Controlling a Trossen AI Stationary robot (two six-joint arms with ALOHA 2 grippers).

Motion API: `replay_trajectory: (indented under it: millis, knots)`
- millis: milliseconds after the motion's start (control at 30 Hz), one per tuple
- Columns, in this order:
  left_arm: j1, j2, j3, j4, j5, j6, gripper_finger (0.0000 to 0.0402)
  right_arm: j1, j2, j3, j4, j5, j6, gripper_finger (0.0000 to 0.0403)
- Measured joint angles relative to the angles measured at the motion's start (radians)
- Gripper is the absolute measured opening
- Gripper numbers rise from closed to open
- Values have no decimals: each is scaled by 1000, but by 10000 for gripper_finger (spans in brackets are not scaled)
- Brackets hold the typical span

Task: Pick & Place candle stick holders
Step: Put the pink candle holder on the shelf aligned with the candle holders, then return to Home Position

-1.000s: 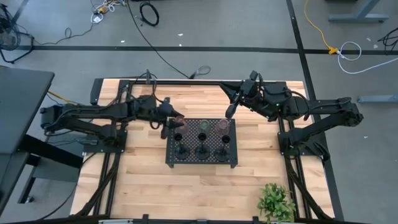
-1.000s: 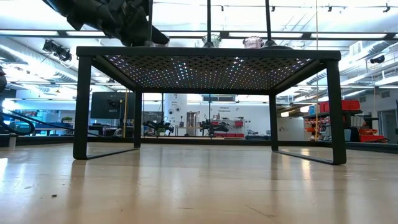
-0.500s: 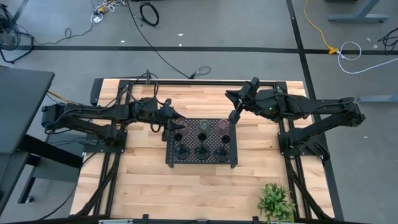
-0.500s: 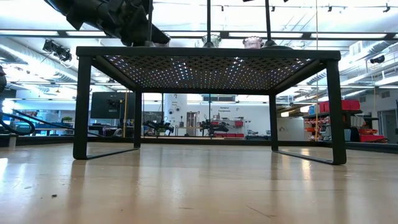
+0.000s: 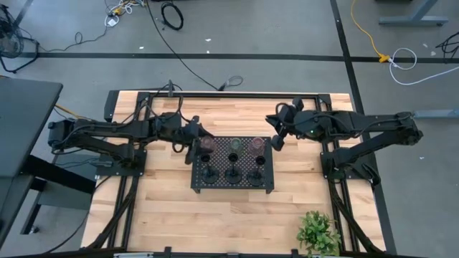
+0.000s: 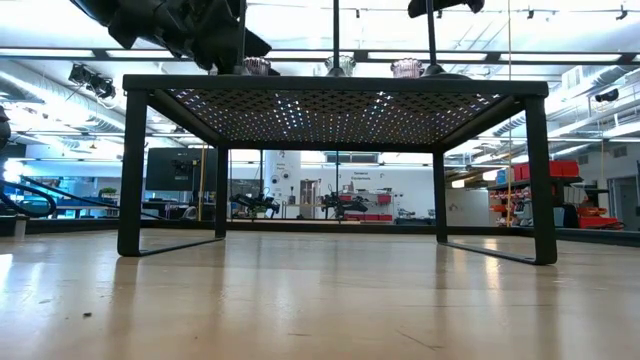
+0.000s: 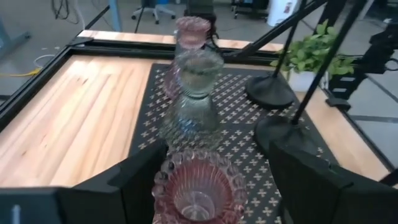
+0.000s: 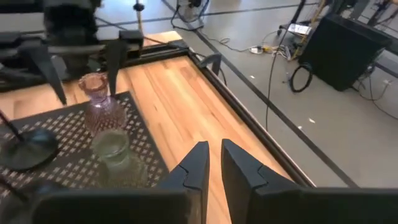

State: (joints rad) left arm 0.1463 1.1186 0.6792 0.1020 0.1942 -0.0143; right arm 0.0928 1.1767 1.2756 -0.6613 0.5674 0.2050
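A black perforated tray stands mid-table. On its far row stand a pinkish holder, a pale green holder and a second pinkish holder. On its near row stand three black holders. My left gripper is open at the tray's far left corner. Its fingers stand on either side of the left pinkish holder without plainly touching it. My right gripper is shut and empty, just off the tray's far right corner, and shows in its own wrist view.
A small leafy plant stands at the table's near right corner. Bare wood lies to the left, right and near side of the tray. Black frame rails run along the table's far edge.
My left gripper has barely moved. The left pinkish holder, hidden behind it before in the low view, now stands in plain sight on the tray. My right gripper has moved toward the near edge and down, beside the tray's far right corner.
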Motion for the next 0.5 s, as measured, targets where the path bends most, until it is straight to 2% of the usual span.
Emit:
replay_trajectory:
  millis: [100, 233, 500]
  knots:
    - [0, -15, 0, 1, 4, 1, 277, 21, -31, -57, 19, 23, 1, 41]
    - [0, -46, 1, 12, -15, 11, 277, 27, -120, -207, 89, 31, 30, 41]
    - [1, -189, 1, -8, -17, 46, 277, 27, -383, -576, 457, -136, 50, 41]
